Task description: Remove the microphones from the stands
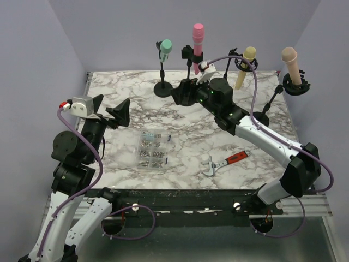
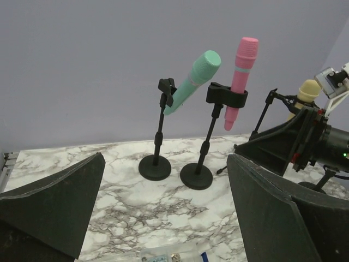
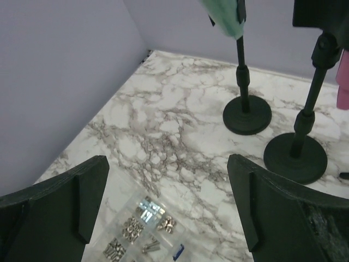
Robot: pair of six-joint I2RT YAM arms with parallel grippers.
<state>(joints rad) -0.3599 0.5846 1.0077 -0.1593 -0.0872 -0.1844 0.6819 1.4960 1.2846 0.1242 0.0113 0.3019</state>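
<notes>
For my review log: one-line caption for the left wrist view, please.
Open left gripper faces the teal microphone and pink microphone, both clipped in stands on the marble table.

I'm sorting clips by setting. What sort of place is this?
Probably a robot test booth, not a studio: plain lavender walls enclose a marble-patterned table holding microphones on stands, a wrench and a box of screws.

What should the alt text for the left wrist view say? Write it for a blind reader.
A teal microphone and a pink microphone sit clipped in two black stands on a marble table. The left arm's open fingers frame the foreground; the right arm shows at the right edge.
</notes>
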